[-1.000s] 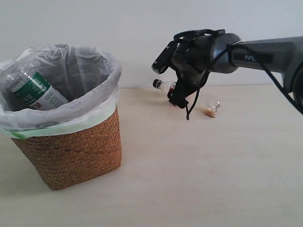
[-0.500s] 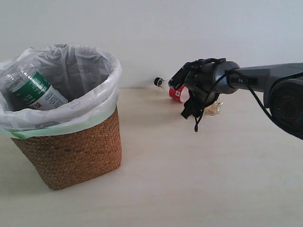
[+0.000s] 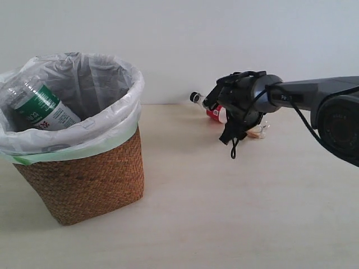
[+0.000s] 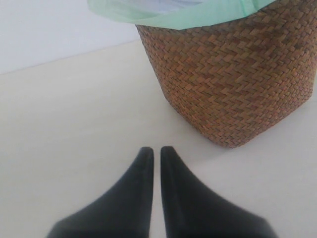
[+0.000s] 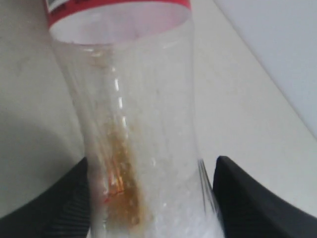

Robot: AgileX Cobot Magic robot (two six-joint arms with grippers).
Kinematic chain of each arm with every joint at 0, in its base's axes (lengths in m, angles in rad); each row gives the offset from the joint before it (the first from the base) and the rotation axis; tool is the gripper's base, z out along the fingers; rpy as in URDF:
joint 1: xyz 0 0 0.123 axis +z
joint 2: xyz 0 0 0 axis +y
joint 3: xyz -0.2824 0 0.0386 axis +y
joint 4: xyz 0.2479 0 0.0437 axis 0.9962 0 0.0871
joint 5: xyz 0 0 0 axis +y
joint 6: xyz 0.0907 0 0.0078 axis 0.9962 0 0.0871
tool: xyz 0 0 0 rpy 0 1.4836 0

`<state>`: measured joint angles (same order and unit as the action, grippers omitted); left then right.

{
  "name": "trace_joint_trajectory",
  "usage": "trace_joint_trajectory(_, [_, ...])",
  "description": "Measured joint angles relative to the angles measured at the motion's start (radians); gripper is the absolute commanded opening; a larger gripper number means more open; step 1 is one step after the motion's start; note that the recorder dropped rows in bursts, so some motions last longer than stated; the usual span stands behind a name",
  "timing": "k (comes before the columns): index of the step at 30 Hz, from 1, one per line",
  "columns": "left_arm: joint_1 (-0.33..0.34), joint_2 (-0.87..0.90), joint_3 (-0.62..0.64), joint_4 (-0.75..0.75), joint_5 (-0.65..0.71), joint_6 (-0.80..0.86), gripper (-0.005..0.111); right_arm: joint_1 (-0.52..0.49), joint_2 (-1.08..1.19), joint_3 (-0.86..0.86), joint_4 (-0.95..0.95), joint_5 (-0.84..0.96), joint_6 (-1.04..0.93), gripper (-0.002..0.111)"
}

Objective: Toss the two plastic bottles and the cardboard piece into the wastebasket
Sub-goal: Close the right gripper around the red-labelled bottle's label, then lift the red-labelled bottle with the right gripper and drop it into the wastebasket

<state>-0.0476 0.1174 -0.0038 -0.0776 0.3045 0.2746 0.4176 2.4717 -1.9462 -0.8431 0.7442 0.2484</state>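
Right wrist view: right fingers (image 5: 49, 208) closed on the slim bottle (image 5: 138, 124), gripping it.
Left fingers (image 4: 133, 198) closed, empty, beside the wastebasket (image 4: 237, 84).

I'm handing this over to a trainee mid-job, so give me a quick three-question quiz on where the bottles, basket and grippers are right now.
1. True or false: the green-label bottle lies on the table.
2. What sits between the right gripper's fingers? A the basket; B the red-label bottle; C nothing.
3. Fill in: the left gripper is ___ and empty.
Key: 1 false, it is inside the basket. 2 B. 3 shut.
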Motion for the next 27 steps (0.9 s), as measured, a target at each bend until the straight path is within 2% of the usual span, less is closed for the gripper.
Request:
trace_joint_trajectory(8, [0.000, 0.000, 0.000, 0.000, 0.000, 0.000, 0.004, 0.000, -0.186, 0.032, 0.216, 0.124, -0.015, 0.000])
trace_joint_trajectory(14, [0.000, 0.000, 0.000, 0.000, 0.000, 0.000, 0.004, 0.000, -0.462, 0.185, 0.268, 0.242, 0.006, 0.000])
trace_joint_trajectory(17, [0.000, 0.000, 0.000, 0.000, 0.000, 0.000, 0.004, 0.000, -0.565, 0.203, 0.264, 0.325, 0.054, 0.000])
trace_joint_trajectory(20, [0.000, 0.000, 0.000, 0.000, 0.000, 0.000, 0.004, 0.000, -0.648, 0.203, 0.163, 0.444, 0.110, 0.000])
trace_joint_trajectory(24, [0.000, 0.000, 0.000, 0.000, 0.000, 0.000, 0.004, -0.002, -0.675, 0.203, 0.047, 0.471, 0.132, 0.000])
trace_joint_trajectory(27, [0.000, 0.000, 0.000, 0.000, 0.000, 0.000, 0.004, -0.002, -0.679, 0.203, 0.044, 0.474, 0.147, 0.000])
